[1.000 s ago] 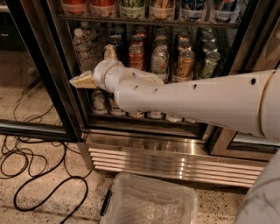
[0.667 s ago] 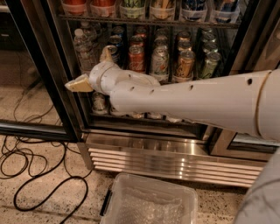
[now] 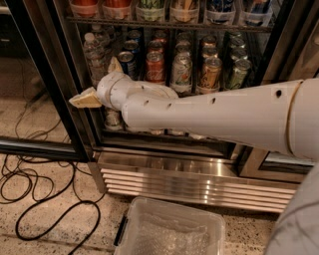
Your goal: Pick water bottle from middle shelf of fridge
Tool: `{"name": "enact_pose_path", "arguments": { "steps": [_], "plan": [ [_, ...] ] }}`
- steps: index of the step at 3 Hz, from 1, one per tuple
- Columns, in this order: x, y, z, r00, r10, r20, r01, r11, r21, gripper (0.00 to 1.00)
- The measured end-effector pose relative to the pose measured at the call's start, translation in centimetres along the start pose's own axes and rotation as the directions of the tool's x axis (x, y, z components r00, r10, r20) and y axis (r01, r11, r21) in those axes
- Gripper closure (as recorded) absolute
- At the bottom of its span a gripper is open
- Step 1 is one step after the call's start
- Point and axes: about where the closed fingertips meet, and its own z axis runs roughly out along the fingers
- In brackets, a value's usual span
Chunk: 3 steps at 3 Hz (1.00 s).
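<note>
The water bottle [image 3: 94,54], clear with a white cap, stands at the left end of the middle shelf [image 3: 225,93] in the fridge [image 3: 61,74], next to rows of soda cans [image 3: 181,69]. My gripper [image 3: 101,81] is at the shelf's left end, just below and in front of the bottle. Its tan fingers are spread open, one pointing left [image 3: 86,98] and one up by the cans [image 3: 115,64]. It holds nothing. My white arm crosses the fridge front from the right and hides the shelf below.
The black door frame stands just left of the gripper. A ribbed steel grille [image 3: 199,179] runs along the fridge base. A clear plastic bin [image 3: 169,231] sits on the floor below. Black cables [image 3: 45,199] lie at lower left. Tubs line the rack above [image 3: 149,10].
The gripper has shifted a little to the left and slightly down, staying open. The bottle has not moved.
</note>
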Motion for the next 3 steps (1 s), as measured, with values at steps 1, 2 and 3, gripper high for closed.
{"name": "enact_pose_path", "arguments": {
  "steps": [1,2,3],
  "plan": [
    [0.7,0.8,0.8,1.000,0.012,0.015,-0.012,0.9998,0.018,0.00],
    [1.6,1.4,3.2,0.999,0.019,0.029,-0.021,0.9969,0.076,0.00],
    [1.6,1.3,5.4,0.999,0.017,0.030,-0.022,0.9859,0.166,0.00]
  ]
}}
